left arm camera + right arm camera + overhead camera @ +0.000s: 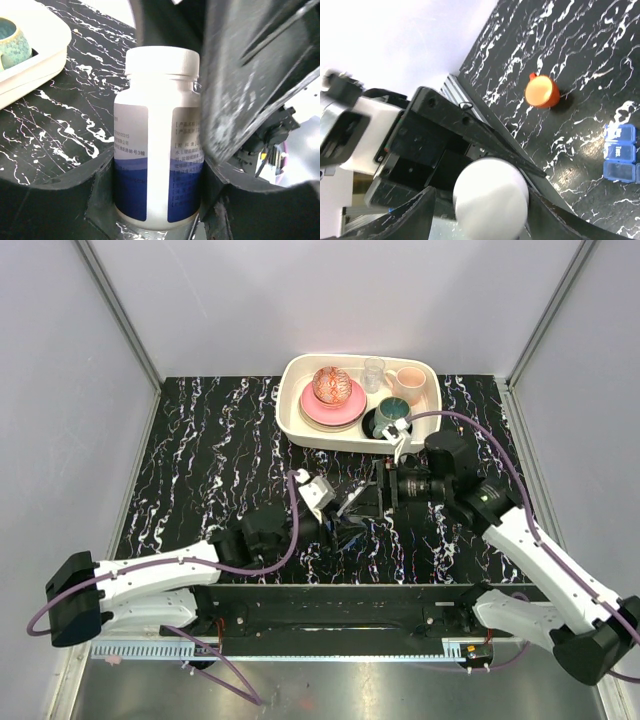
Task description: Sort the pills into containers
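Note:
A white pill bottle (157, 135) with a blue label and a white screw cap (161, 61) sits upright between my left gripper's fingers; my left gripper (157, 200) (345, 512) is shut on its lower body. My right gripper (482, 210) (378, 488) meets it from the right, its fingers on either side of the cap (490, 197). The small round orange cup (541, 91) and the blue translucent pill box (620, 152) lie on the black marbled table beyond the cap. The cup is hidden under the arms in the top view, but a bit of the pill box shows.
A white tray (300, 425) stands at the back, holding pink plates with a patterned bowl (332, 385), a teal mug (392, 412), a pink cup (408, 380) and a clear glass (374, 370). The tray (40, 55) and the mug (12, 42) also show in the left wrist view.

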{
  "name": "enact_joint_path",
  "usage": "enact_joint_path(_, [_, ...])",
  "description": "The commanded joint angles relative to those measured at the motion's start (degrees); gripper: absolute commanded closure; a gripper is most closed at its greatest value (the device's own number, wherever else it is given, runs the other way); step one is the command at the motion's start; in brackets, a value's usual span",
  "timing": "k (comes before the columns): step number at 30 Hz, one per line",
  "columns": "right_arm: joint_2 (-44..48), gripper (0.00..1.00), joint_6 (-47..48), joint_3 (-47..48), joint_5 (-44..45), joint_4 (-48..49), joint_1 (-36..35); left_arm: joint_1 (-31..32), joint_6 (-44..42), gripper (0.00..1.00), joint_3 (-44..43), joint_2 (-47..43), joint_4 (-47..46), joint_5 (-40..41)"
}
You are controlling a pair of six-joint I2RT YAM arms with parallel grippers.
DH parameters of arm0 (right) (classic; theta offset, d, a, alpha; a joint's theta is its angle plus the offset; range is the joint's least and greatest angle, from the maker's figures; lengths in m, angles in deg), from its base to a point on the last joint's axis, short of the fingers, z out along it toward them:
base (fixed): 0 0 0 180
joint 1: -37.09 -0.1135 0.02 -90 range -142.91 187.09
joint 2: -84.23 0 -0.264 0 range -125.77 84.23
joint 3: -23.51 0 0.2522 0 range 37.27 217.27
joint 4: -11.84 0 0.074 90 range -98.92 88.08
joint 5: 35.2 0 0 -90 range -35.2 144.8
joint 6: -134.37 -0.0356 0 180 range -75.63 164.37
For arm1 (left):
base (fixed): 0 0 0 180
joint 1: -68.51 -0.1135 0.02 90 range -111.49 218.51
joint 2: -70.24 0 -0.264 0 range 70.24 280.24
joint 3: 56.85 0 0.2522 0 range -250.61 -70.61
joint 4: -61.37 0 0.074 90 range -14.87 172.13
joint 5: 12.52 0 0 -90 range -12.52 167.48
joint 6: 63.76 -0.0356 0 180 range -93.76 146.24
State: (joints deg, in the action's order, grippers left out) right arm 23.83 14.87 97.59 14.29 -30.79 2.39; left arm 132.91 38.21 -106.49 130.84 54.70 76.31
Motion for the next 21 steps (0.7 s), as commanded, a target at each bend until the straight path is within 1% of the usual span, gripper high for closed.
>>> enact_joint_path(1, [6.3, 0.24, -5.2, -2.4, 7.0, 9.5, -0.4, -0.1, 9.9, 1.00, 3.0, -3.3, -7.8, 6.7])
enact_joint_path(2, [7.0, 0.24, -7.6, -3.3, 8.2, 12.9, -0.3, -0.1, 11.1, 1.00, 3.6, -3.7, -9.5, 8.3])
enact_joint_path(4, [9.1, 0.22, -9.9, -6.0, 11.4, 16.0, -0.4, 0.5, 14.3, 1.00, 4.3, -4.3, -10.5, 10.2])
enact_joint_path(6, [10.1, 0.21, -12.9, -7.7, 13.0, 20.2, -0.4, 1.2, 15.3, 1.00, 4.4, -4.3, -11.0, 12.4])
enact_joint_path(8, [10.5, 0.19, -14.7, -9.2, 14.8, 22.0, -0.3, 1.3, 15.9, 1.00, 4.0, -4.2, -10.4, 13.5])
enact_joint_path(12, [10.2, 0.17, -15.3, -9.7, 18.0, 22.1, -0.5, 2.3, 16.1, 1.00, 2.5, -3.1, -9.3, 14.1])
enact_joint_path(13, [10.3, 0.17, -15.2, -10.1, 19.9, 22.0, -0.6, 2.5, 16.2, 1.00, 2.4, -2.8, -9.0, 14.4])
enact_joint_path(17, [10.2, 0.19, -13.9, -10.8, 24.8, 22.6, -1.2, 3.4, 16.2, 1.00, 1.7, -1.9, -9.1, 14.8])
enact_joint_path(21, [10.0, 0.25, -13.8, -10.9, 25.7, 23.6, -1.3, 4.1, 16.4, 1.00, 1.2, -0.7, -9.2, 15.1])
